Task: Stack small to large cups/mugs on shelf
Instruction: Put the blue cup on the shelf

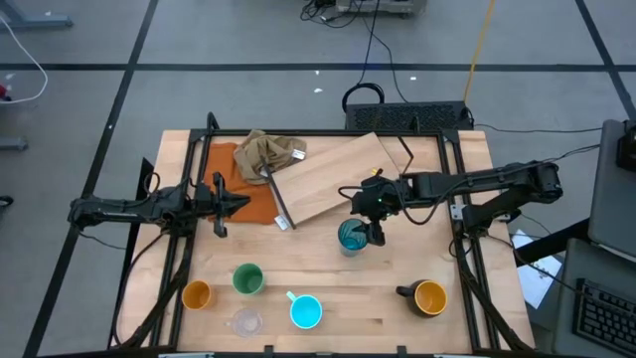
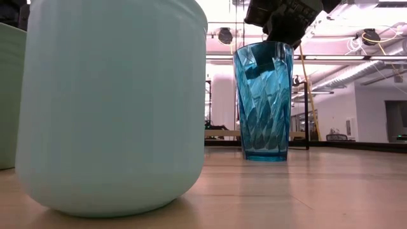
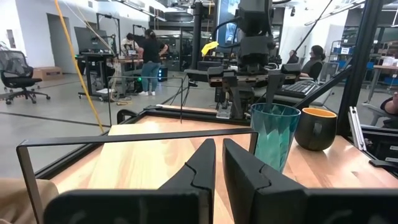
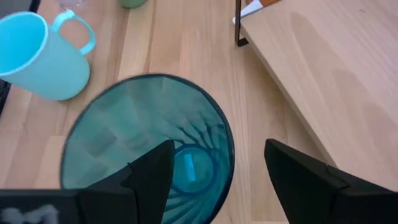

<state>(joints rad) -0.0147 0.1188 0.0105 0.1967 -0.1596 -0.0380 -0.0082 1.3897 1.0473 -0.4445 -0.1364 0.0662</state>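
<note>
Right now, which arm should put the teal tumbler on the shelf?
Right. The right gripper is open, one finger inside the teal tumbler, one outside its rim, beside the shelf. The left gripper waits over the orange cloth, fingers nearly shut.

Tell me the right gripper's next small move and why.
Probably close on the teal tumbler's rim. The right gripper hangs open above the teal tumbler, one finger inside the rim and the other outside. The tumbler stands on the table beside the shelf.
</note>
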